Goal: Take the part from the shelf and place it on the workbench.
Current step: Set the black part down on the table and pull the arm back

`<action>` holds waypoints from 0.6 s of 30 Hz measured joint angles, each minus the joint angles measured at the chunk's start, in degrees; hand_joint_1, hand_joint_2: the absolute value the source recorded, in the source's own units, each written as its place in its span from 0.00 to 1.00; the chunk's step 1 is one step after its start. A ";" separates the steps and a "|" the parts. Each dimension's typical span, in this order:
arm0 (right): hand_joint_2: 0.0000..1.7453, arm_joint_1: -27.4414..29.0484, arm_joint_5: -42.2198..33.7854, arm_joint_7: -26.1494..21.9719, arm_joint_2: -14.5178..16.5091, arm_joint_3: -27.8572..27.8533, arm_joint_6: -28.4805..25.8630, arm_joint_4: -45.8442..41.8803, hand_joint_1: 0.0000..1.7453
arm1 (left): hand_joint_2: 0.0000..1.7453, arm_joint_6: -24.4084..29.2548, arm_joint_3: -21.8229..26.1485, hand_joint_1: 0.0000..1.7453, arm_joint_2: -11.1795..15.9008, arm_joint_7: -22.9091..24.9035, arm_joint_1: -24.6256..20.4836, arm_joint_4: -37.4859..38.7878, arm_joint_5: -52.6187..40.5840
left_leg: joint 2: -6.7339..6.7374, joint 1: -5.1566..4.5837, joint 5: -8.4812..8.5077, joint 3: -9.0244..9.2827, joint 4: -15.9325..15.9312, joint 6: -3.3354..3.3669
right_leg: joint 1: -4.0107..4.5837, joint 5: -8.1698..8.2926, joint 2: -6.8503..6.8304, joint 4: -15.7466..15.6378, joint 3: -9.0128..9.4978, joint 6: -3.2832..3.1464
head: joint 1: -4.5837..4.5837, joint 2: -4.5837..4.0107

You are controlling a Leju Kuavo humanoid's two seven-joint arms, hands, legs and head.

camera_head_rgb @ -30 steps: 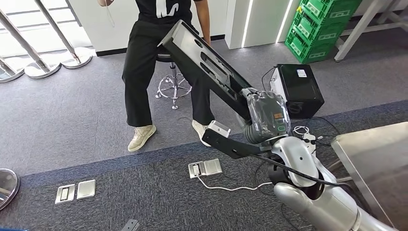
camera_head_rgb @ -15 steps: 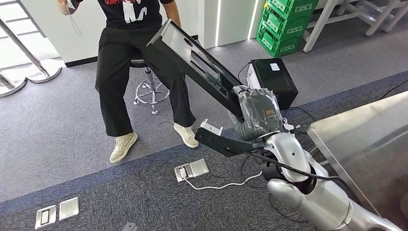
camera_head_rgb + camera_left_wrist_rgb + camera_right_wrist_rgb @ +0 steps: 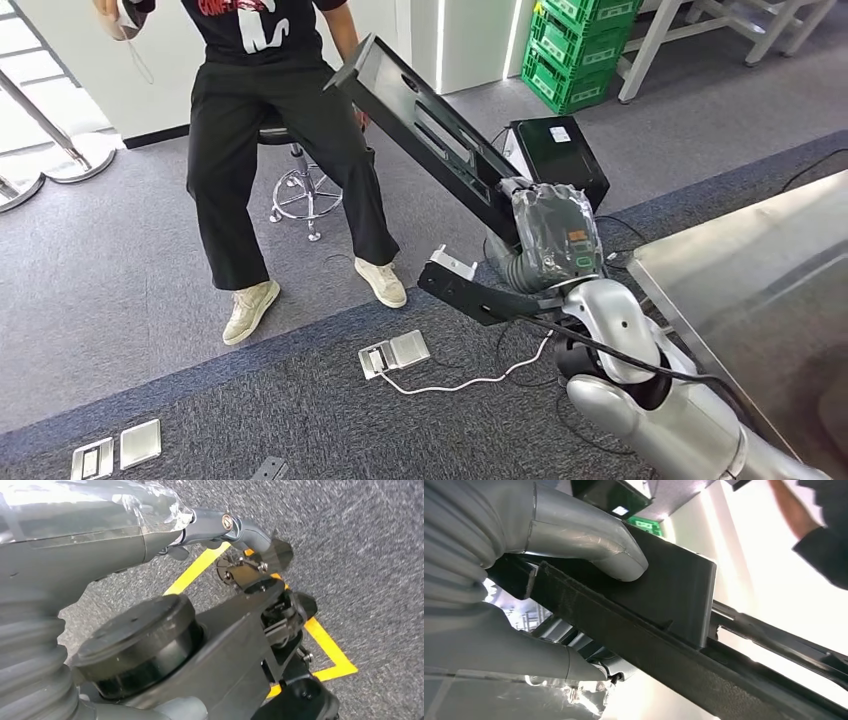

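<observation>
Now the right hand (image 3: 555, 235) grips one end of the long black slotted part (image 3: 425, 125), which slants up and away over the carpet toward a seated person (image 3: 270, 130). In the right wrist view the thumb and fingers (image 3: 589, 545) are clamped on the part's flat face and edge, so the hold looks firm. The left hand (image 3: 260, 550) hangs over grey carpet with yellow floor tape (image 3: 320, 635); whether its fingers are apart or together I cannot tell from that view.

Compared with a second ago, the whole head view has swung: the person, the stool (image 3: 295, 185) and the green crates (image 3: 575, 50) have slid leftward, and much more of the steel desk (image 3: 760, 290) now shows at the right. That reads as the robot turning its body, not the things moving. The part sits much the same relative to the arm.

So I judge the carry is well along: the part is off the shelf, in hand, and the desk is coming within reach. It is not yet over the desk. The raised far end swings near the person, which is the risk as the turn goes on.
</observation>
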 joint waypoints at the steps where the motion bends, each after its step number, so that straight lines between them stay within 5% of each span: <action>1: 1.00 -0.02 -0.05 0.01 0.00 0.00 -0.02 0.03 1.00 | 1.00 0.00 0.07 0.00 0.00 0.01 0.02 0.00 0.01 | -0.05 0.13 -0.26 0.08 0.23 -0.33 | -0.02 0.08 0.25 -0.19 0.10 -0.35 | -0.12 0.00; 3: 1.00 -0.15 -0.10 0.01 0.02 0.01 -0.08 0.06 1.00 | 1.00 0.00 0.19 0.00 -0.01 0.02 0.04 -0.01 0.04 | -0.84 0.34 -2.24 -0.85 3.05 -0.86 | -0.14 0.30 0.70 -0.62 0.37 -1.17 | -0.50 0.00; 6: 1.00 -0.24 -0.17 -0.01 0.15 0.15 -0.14 0.11 1.00 | 1.00 0.00 0.28 0.00 -0.01 0.02 0.31 -0.01 0.10 | -1.96 0.36 -7.47 -5.86 13.84 -1.12 | -0.03 0.28 1.53 -0.69 0.46 -1.81 | -1.48 0.00; 8: 1.00 -0.22 -0.21 -0.01 0.17 0.33 -0.14 0.20 1.00 | 1.00 0.00 0.34 0.00 0.00 0.02 0.59 0.01 0.12 | -2.06 0.34 -7.50 -7.61 16.88 -1.09 | 0.05 0.23 2.35 -0.57 0.48 -1.86 | -1.79 0.00; 12: 1.00 -0.23 -0.22 0.01 0.20 0.45 -0.15 0.25 1.00 | 1.00 0.00 0.59 0.00 0.01 0.02 0.78 0.01 0.12 | -3.81 0.56 -0.32 -2.59 4.21 -0.54 | 0.11 -0.03 4.02 0.01 0.36 -1.46 | -2.38 0.00; 14: 1.00 -0.22 -0.24 0.01 0.20 0.49 -0.17 0.27 1.00 | 1.00 0.00 0.69 0.00 0.01 0.02 0.84 0.01 0.10 | -4.70 0.55 0.38 -1.58 1.22 -0.12 | 0.10 -0.08 4.68 0.26 0.01 -0.89 | -2.31 0.00; 16: 1.00 -0.19 -0.26 0.01 0.19 0.49 -0.19 0.28 1.00 | 1.00 0.00 0.72 0.00 -0.02 0.02 0.81 0.01 0.10 | -4.13 0.45 0.56 -1.42 0.76 0.50 | -0.11 -0.07 5.02 0.27 -0.16 -0.19 | -2.09 0.00; 18: 1.00 -0.21 -0.25 0.02 0.16 0.44 -0.21 0.28 1.00 | 1.00 0.01 0.75 0.00 -0.03 0.02 0.75 0.01 0.12 | -3.44 0.52 0.87 -1.13 0.23 1.21 | -0.17 -1.28 3.81 2.04 -0.88 0.46 | -1.69 0.00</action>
